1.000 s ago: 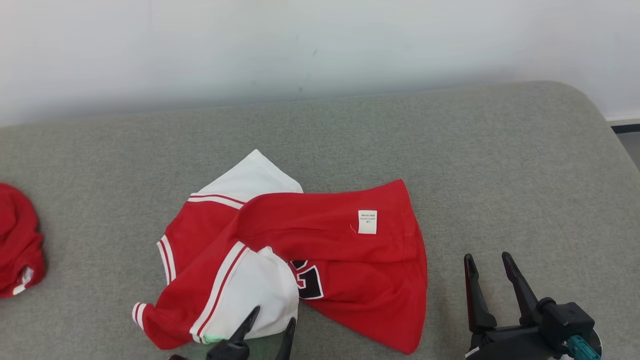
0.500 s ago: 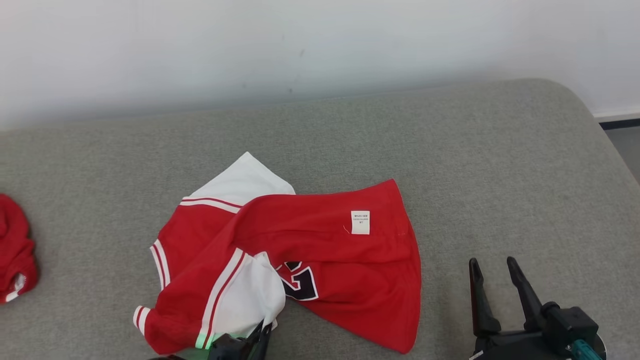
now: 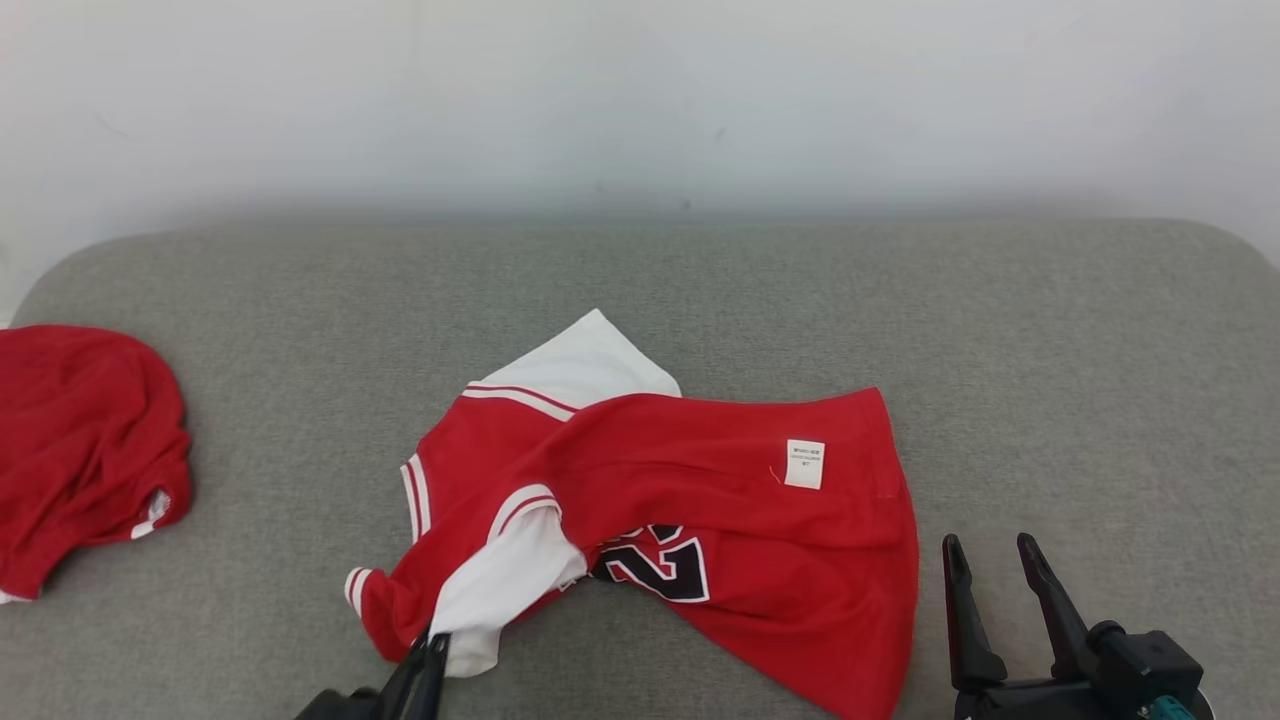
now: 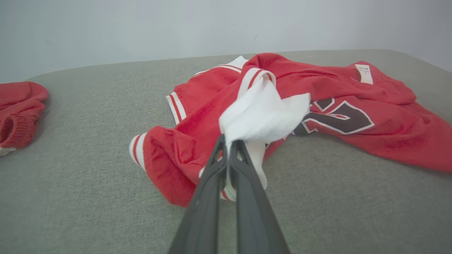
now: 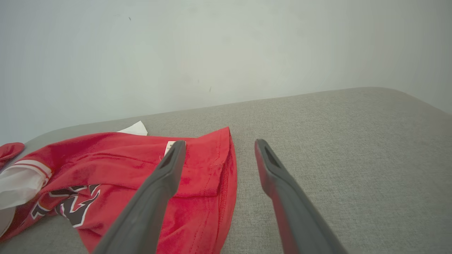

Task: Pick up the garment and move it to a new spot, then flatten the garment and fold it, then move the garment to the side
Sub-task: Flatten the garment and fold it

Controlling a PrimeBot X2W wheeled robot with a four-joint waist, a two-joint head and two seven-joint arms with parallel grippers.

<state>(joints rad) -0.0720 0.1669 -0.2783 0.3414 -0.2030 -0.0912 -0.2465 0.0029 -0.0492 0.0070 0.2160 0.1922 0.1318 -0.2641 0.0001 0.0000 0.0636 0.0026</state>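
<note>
Items on the desk (image 3: 1050, 350), grey fabric top, pale wall (image 3: 640, 100) behind, logged from the left edge across.

1. Red bundle (image 3: 85, 450). A crumpled red cloth with a little white trim at its lower edge. It lies at the far left of the desk, well apart from everything else.

2. Left end effector (image 3: 432, 640). It rises from the bottom edge of my head view. In the left wrist view I see both dark fingers pressed together with white fabric pinched between their tips. Grip: clamped on the white sleeve (image 4: 263, 113), which is drawn up into a peak over the fingertips.

3. Garment (image 3: 720, 470). Red jersey with white sleeves and red-and-white striped trim, rumpled, at the middle of the desk. One white sleeve points toward the wall; the other is the one held. The red body spreads to the right and lies on the desk.

4. Numeral (image 3: 665, 570). Black with a white outline, partly folded under, just right of the held sleeve.

5. Label (image 3: 805, 464). Small white tag, face up on the red body near its right hem.

6. Right end effector (image 3: 988, 545). Just right of the garment's hem at the lower right. Fingers spread wide, nothing between them.
</note>
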